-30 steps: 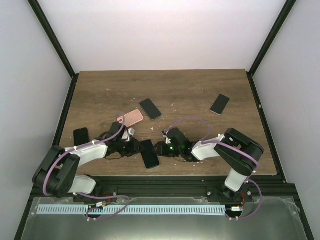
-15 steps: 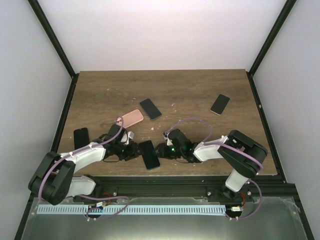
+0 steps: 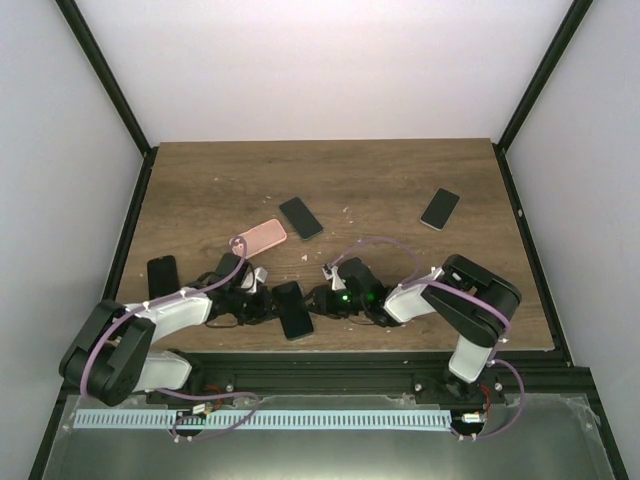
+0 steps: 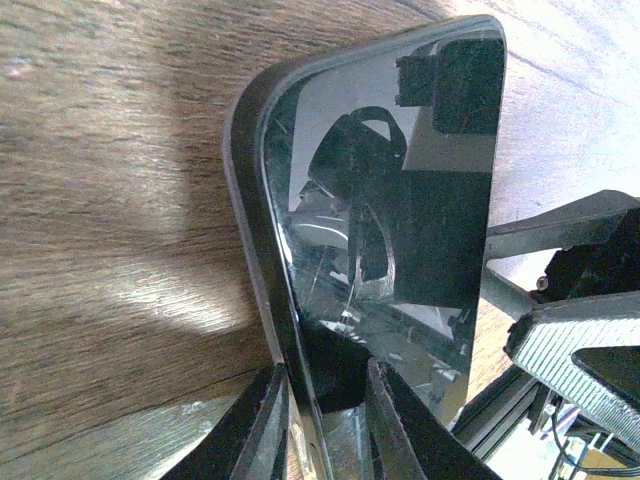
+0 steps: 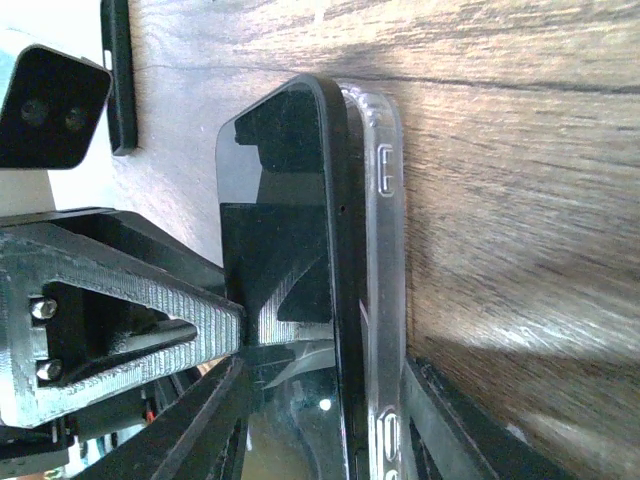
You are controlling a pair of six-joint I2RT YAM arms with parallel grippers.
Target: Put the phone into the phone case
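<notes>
phone: black phone (image 3: pixel 291 311) on the bench (image 3: pixel 400 170), toward the front edge from the pink item (image 3: pixel 264 236), tilted, with a pincer on each side
phone case: clear phone case (image 5: pixel 386 240) lies flat against the phone's back; the phone's edge stands proud of the case's rim
left pincer: left pincer (image 4: pixel 328 425), front-left of the pink item, set narrow and straddling the phone's near edge; I cannot tell whether it clamps
right pincer: right pincer (image 5: pixel 325 430), front-right of the pink item, stands part open around the phone and case, not yet clamping them
second black phone: second black phone (image 3: pixel 301 217) just right of the pink item
third black phone: third black phone (image 3: pixel 439 208) well to its right
fourth black phone: fourth black phone (image 3: pixel 161 272) left of it and nearer the front
</notes>
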